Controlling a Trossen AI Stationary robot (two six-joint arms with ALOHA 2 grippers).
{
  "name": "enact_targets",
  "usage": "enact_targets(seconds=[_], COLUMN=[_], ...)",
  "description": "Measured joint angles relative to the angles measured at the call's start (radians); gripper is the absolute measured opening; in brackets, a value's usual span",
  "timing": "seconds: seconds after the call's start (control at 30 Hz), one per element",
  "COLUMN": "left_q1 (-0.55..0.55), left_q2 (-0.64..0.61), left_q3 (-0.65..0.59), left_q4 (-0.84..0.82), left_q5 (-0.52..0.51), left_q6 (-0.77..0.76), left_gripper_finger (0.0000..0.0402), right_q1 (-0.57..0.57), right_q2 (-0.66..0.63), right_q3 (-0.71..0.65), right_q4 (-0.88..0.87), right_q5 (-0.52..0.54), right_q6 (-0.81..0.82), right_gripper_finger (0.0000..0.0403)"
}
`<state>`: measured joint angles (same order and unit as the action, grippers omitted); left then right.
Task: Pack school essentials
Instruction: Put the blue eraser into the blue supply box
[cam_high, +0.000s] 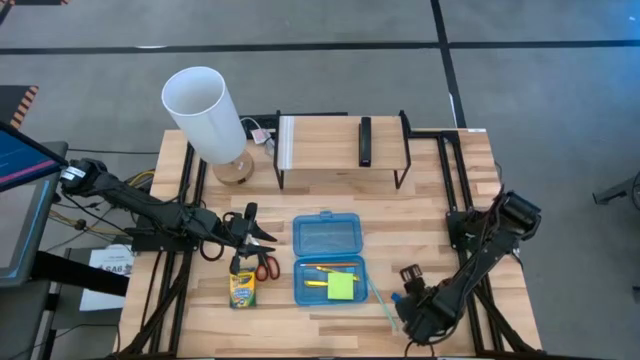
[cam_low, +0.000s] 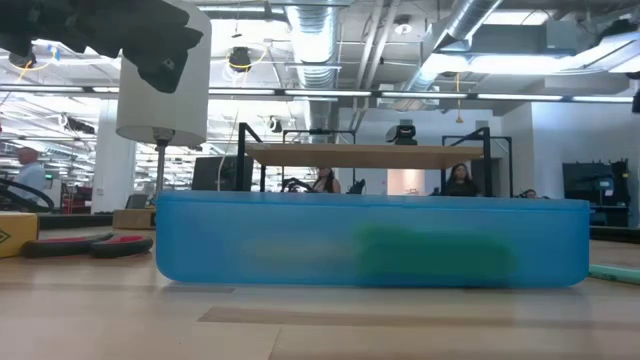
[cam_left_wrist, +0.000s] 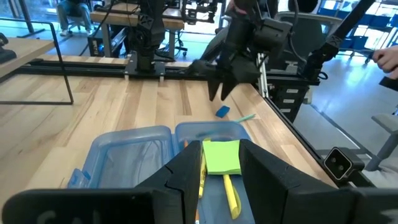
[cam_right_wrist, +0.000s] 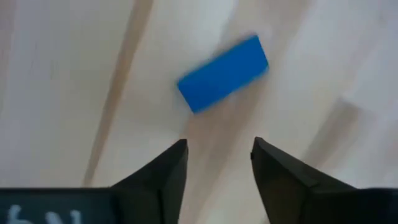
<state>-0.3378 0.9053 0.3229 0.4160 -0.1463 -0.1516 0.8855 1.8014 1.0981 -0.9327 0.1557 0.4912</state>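
Overhead, right gripper hangs parted above blue eraser.

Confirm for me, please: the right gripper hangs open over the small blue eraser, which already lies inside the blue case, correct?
Not quite. The right gripper does hang open over the small blue eraser, but the eraser lies on the bare table, outside the blue case, as the left wrist view shows.

An open case sits mid-table with a sticky-note pad inside. Scissors and crayon box lie left of the case; an eraser lies right.
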Motion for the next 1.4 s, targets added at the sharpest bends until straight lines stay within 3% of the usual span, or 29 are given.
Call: enact_targets(seconds=[0.27, 0.67, 1.4], left_q1=[0.0, 0.0, 0.0], left_q2=[0.0, 0.0, 0.0], left_q3=[0.0, 0.0, 0.0], left_q4=[-0.004, -0.008, -0.008], left_q5=[0.0, 0.0, 0.0], left_q6=[0.0, -0.001, -0.002], left_gripper_finger=[0.0098, 0.0098, 0.0098], right_q1=[0.007, 0.002, -0.019], right_q2=[0.063, 0.071, 0.069], right_q3=[0.009, 0.056, 0.043], right_q4=[0.028, 0.033, 0.05], right_q5=[0.046, 0.1, 0.082], right_q6=[-0.117, -0.209, -0.465], right_gripper_finger=[0.0232, 0.0232, 0.021])
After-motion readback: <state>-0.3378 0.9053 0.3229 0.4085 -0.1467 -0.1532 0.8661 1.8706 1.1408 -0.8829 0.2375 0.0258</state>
